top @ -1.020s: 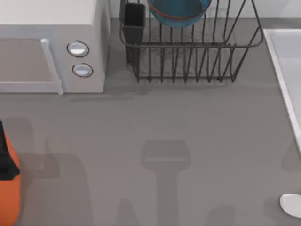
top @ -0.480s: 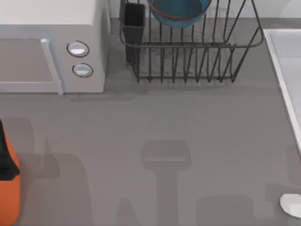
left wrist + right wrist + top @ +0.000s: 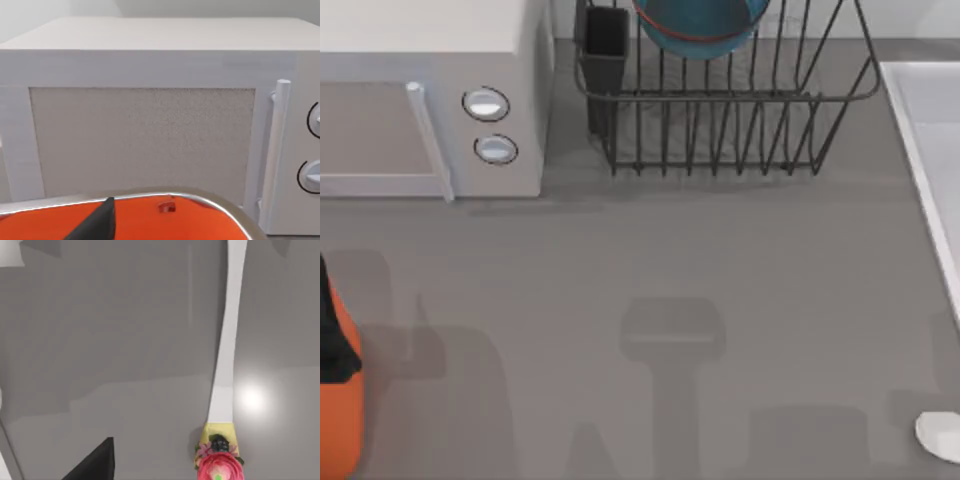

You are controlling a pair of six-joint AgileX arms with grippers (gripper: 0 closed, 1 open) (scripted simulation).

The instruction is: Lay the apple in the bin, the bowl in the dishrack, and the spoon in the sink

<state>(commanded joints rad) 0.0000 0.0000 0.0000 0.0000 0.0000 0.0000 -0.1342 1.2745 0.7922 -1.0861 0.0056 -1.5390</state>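
Observation:
The bowl (image 3: 700, 25), teal-blue inside with a reddish-brown band, rests in the black wire dishrack (image 3: 720, 110) at the table's back. The spoon's white oval end (image 3: 940, 437) lies at the front right, near the sink's pale rim (image 3: 920, 160). In the right wrist view its long white handle (image 3: 227, 340) stretches across the grey table to a flower-decorated end (image 3: 217, 467), beside a black tip of my right gripper (image 3: 95, 462). The orange bin (image 3: 338, 410) sits at the front left. Its rim (image 3: 150, 220) lies below a black tip of my left gripper (image 3: 97, 225). The apple is out of view.
A white microwave (image 3: 430, 95) with two round knobs fills the back left, and its door (image 3: 142, 140) faces the left wrist camera just beyond the bin. Arm shadows fall across the grey tabletop (image 3: 720, 260) between the bin and the spoon.
The shadow at the table's front right has spread rightward and shifted. The bowl, the bin and the spoon's white end stay where they were.

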